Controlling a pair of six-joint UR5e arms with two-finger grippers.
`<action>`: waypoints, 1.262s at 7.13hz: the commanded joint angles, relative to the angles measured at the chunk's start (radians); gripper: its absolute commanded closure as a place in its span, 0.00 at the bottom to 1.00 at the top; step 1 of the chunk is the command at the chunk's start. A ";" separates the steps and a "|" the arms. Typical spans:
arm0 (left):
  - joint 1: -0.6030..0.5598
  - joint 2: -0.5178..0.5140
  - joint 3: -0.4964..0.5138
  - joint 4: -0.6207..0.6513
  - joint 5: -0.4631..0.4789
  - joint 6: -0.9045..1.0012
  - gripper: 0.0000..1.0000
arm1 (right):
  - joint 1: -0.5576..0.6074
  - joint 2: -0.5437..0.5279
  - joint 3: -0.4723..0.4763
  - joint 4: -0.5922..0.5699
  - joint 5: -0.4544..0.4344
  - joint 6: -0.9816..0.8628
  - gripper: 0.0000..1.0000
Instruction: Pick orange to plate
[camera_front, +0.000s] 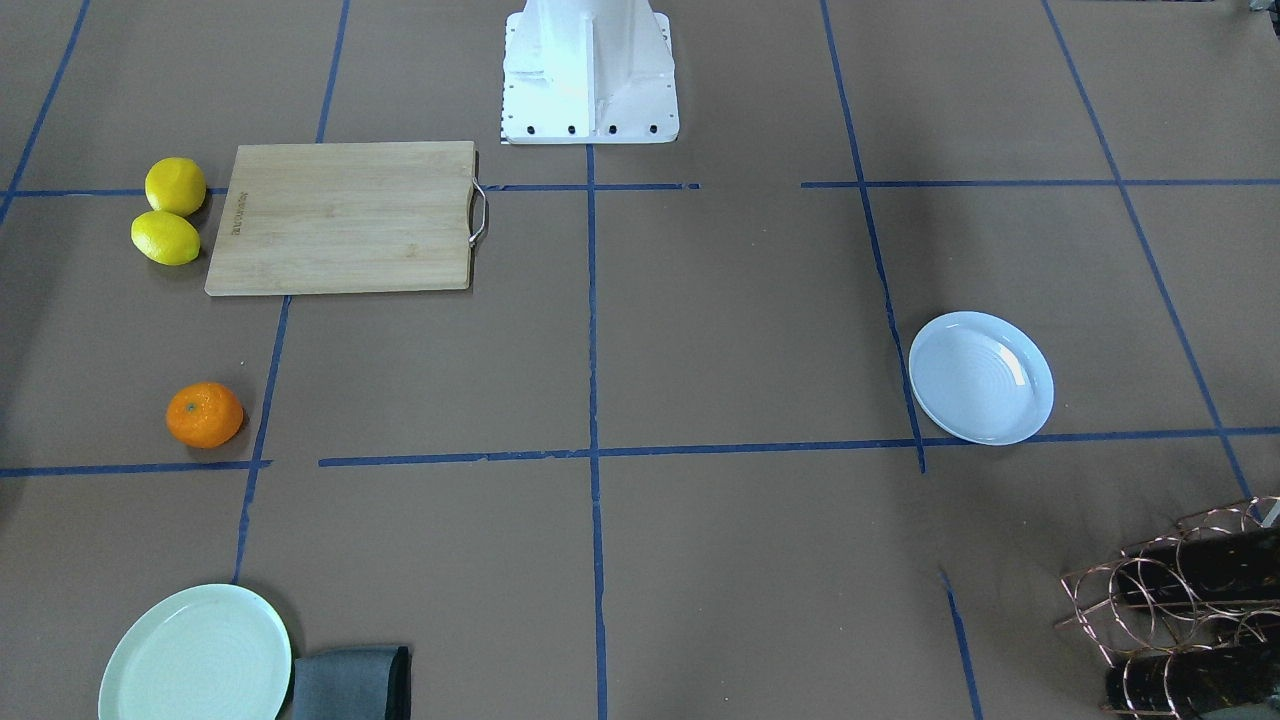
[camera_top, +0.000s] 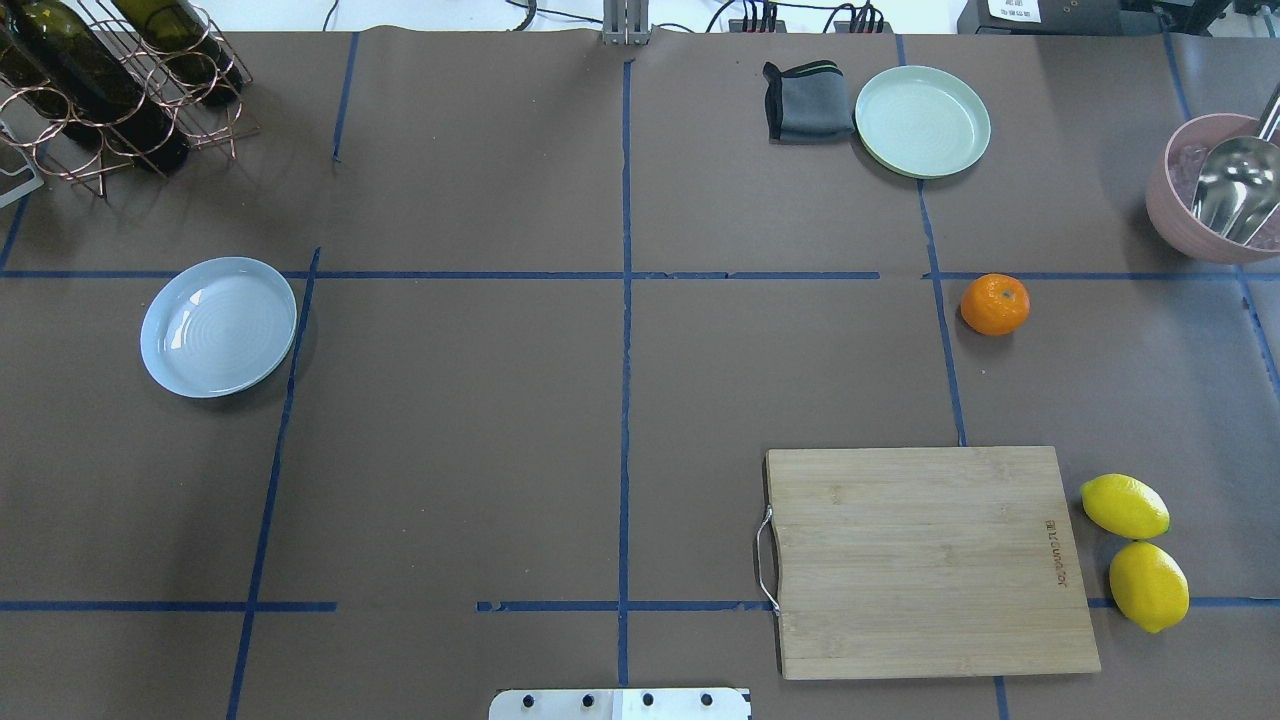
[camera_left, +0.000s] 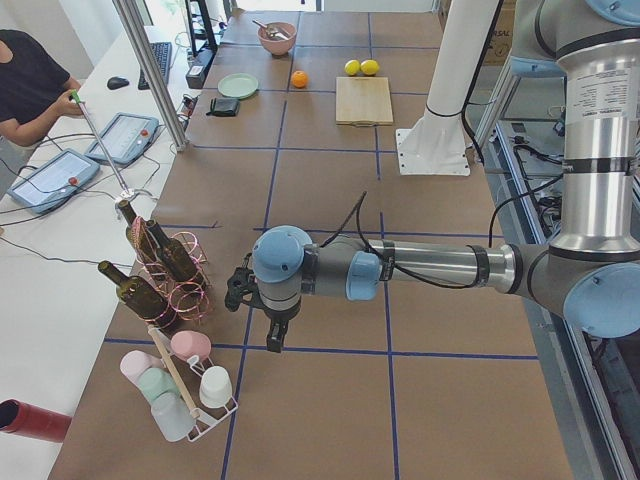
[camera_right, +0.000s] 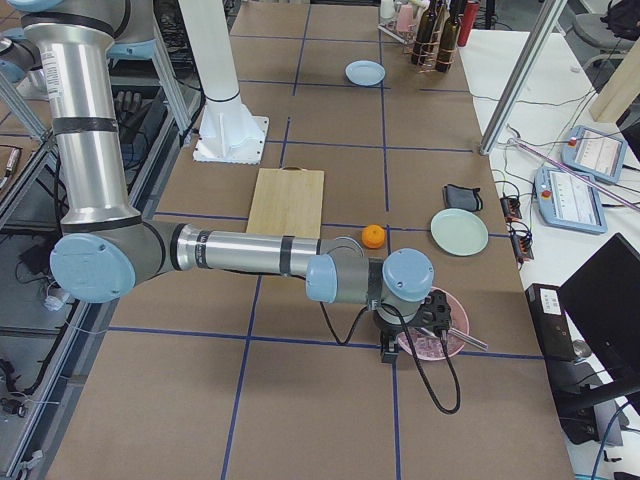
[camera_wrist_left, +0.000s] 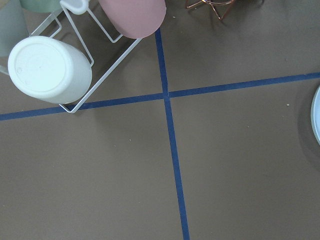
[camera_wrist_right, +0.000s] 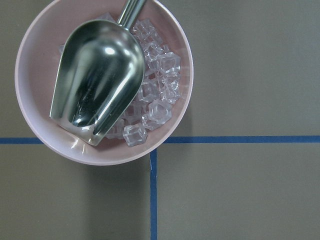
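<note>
The orange (camera_top: 994, 304) lies alone on the brown table, on the robot's right side, beyond the cutting board; it also shows as the orange (camera_front: 204, 414) and the orange (camera_right: 373, 236). The pale bluish-white plate (camera_top: 219, 325) sits empty on the left side, and its rim (camera_wrist_left: 317, 115) shows at the left wrist view's right edge. My left gripper (camera_left: 238, 290) hovers near the bottle rack, far from the orange. My right gripper (camera_right: 435, 312) hangs over a pink bowl, a short way from the orange. Both grippers are wide open.
A wooden cutting board (camera_top: 930, 560) lies near the robot's right side, with two lemons (camera_top: 1124, 505) beside it. A mint-green plate (camera_top: 922, 120) and grey cloth (camera_top: 808, 100) sit at the far edge. A pink bowl (camera_wrist_right: 30, 125) holds ice and a metal scoop. A bottle rack (camera_top: 110, 80) stands far left.
</note>
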 joint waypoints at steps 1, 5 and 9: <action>-0.002 -0.013 -0.002 -0.001 0.000 0.000 0.00 | 0.005 0.003 0.001 0.003 -0.006 0.002 0.00; 0.059 -0.163 0.035 -0.098 -0.010 -0.013 0.00 | -0.008 0.041 0.035 0.066 -0.003 0.039 0.00; 0.341 -0.215 0.165 -0.373 0.008 -0.393 0.00 | -0.146 0.116 0.016 0.234 -0.032 0.211 0.00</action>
